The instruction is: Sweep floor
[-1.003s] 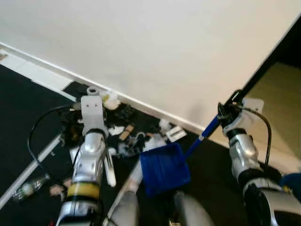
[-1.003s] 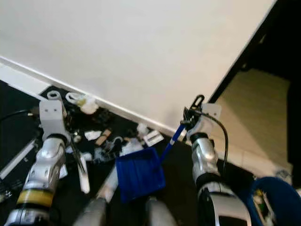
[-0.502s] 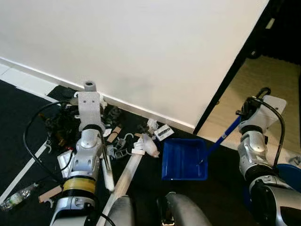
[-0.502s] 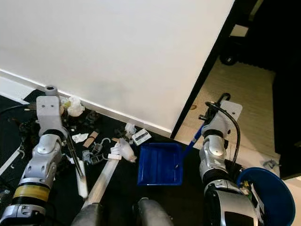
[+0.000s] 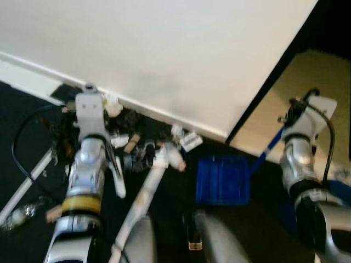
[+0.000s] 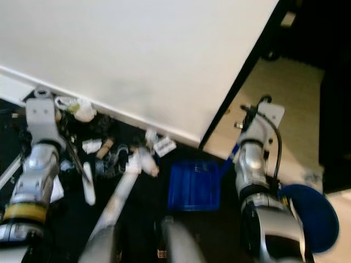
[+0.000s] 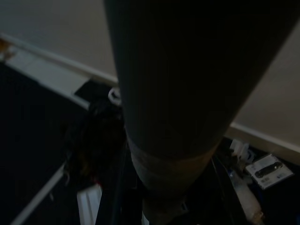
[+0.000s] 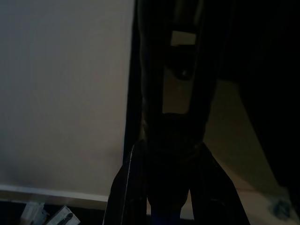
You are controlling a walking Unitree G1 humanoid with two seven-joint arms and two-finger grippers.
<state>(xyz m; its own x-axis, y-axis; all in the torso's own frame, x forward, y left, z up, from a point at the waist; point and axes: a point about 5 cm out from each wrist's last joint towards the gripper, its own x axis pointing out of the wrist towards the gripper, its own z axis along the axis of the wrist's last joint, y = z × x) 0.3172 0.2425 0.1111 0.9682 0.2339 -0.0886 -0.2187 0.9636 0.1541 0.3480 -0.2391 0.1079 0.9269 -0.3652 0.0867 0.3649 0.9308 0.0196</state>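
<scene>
Holding blue dustpan (image 5: 222, 179) near wall base (image 5: 164, 116), right claw (image 5: 286, 130).

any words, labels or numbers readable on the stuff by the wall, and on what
No text can be read.
White card on the dark floor by the baseboard: dark print on it, too blurred to read.
The same card in the left wrist view: a dark patch and faint lines, too small to read.
Blue dustpan: no lettering visible.
Yellow band on the left arm: no marking legible.
</scene>
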